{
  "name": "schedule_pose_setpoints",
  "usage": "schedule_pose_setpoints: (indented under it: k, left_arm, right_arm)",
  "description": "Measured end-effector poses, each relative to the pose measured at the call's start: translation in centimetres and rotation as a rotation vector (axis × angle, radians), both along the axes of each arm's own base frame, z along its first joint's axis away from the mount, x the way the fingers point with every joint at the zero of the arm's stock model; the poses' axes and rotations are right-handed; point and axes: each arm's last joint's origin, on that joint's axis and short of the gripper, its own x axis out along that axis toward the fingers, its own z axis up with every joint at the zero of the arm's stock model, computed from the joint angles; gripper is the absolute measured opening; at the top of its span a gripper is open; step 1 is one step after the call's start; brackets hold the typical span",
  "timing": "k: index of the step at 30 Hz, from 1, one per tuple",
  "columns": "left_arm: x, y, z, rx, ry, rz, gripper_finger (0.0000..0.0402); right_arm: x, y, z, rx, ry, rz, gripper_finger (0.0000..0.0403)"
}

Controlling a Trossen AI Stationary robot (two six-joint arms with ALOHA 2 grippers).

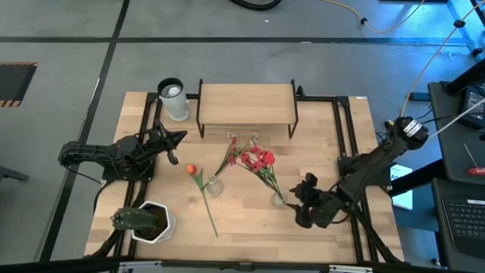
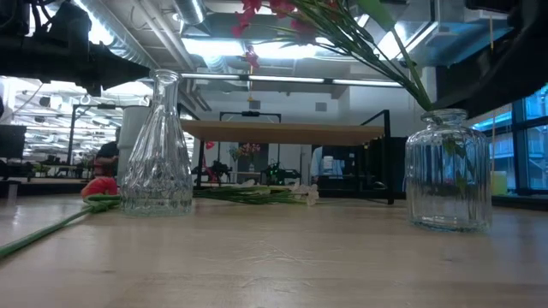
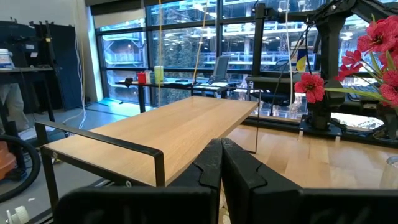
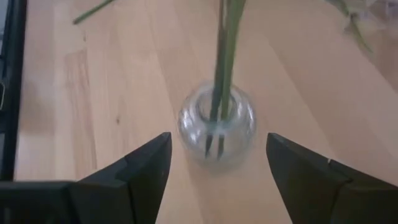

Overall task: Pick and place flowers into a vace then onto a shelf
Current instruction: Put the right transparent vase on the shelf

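A round ribbed glass vase (image 1: 279,199) (image 2: 447,171) (image 4: 216,127) stands upright on the table and holds green stems topped by red blossoms (image 1: 258,159) (image 3: 373,50). My right gripper (image 1: 305,199) (image 4: 217,163) is open, low, just right of this vase and apart from it. A narrow glass vase (image 1: 215,185) (image 2: 158,145) stands empty. An orange tulip (image 1: 190,170) (image 2: 101,186) lies flat beside it. A white-flowered sprig (image 1: 231,152) (image 2: 257,195) lies in front of the shelf (image 1: 246,105) (image 3: 161,130). My left gripper (image 1: 174,149) (image 3: 222,163) is shut and hovers left of the tulip.
A white cup (image 1: 174,98) stands at the shelf's left end. A green spiky plant in a white pot (image 1: 144,221) sits at the table's near left corner. Black rails (image 1: 345,129) run along the table's sides. Bare wood lies between the two vases and the near edge.
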Motion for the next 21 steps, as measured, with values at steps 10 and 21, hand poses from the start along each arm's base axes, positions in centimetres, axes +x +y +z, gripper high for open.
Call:
schedule_pose_setpoints:
  k: [10,21]
  left_arm:
    - [0.0,0.0,0.0,0.0,0.0,-0.001,0.0004]
    - [0.0,0.0,0.0,0.0,0.0,-0.001,0.0004]
  right_arm:
    - [1.9,-1.1,-0.7,-0.033,-0.001,-0.028,0.0261]
    - [3.2,-1.6,-1.3,-0.013,0.012,0.002,0.0261]
